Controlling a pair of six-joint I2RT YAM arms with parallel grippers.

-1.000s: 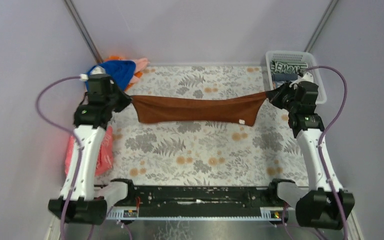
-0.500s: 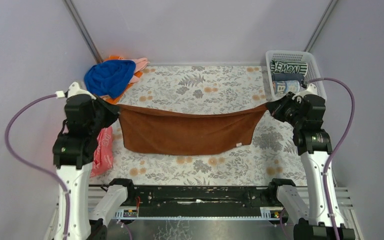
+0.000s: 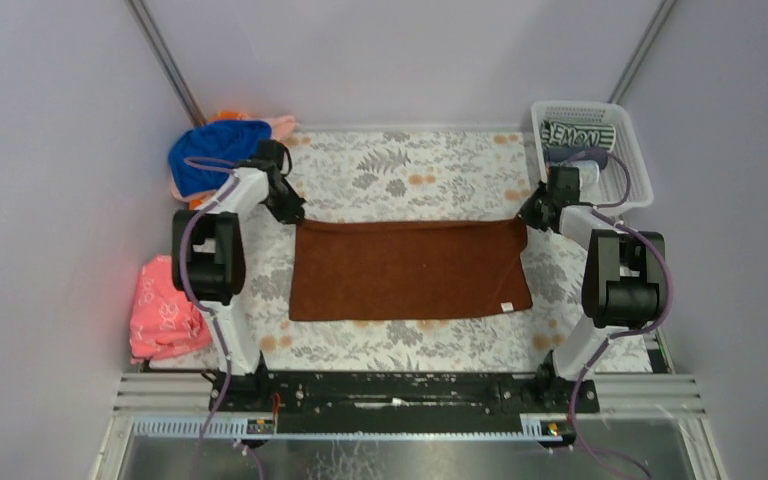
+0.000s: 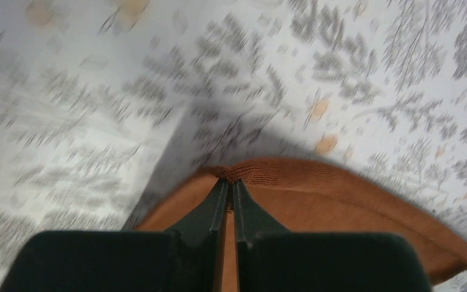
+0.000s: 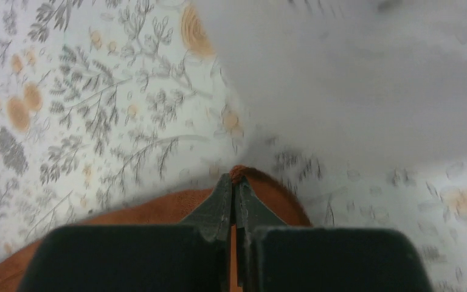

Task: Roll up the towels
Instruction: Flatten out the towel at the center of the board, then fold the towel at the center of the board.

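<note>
A brown towel point(image 3: 410, 268) lies spread flat on the flowered table top, long side left to right. My left gripper point(image 3: 293, 216) is shut on its far left corner, which shows pinched between the fingers in the left wrist view point(image 4: 230, 175). My right gripper point(image 3: 526, 216) is shut on the far right corner, seen in the right wrist view point(image 5: 237, 173). Both grippers are low, near the table surface.
A blue towel point(image 3: 215, 155) over orange and pink cloth lies at the far left corner. A pink towel point(image 3: 163, 318) lies at the left edge. A white basket point(image 3: 615, 128) with rolled towels stands at the far right, just behind my right gripper.
Both arms have stretched forward and down. The brown towel, hanging slack between the raised grippers before, now lies flat on the table, its far corners still held.
</note>
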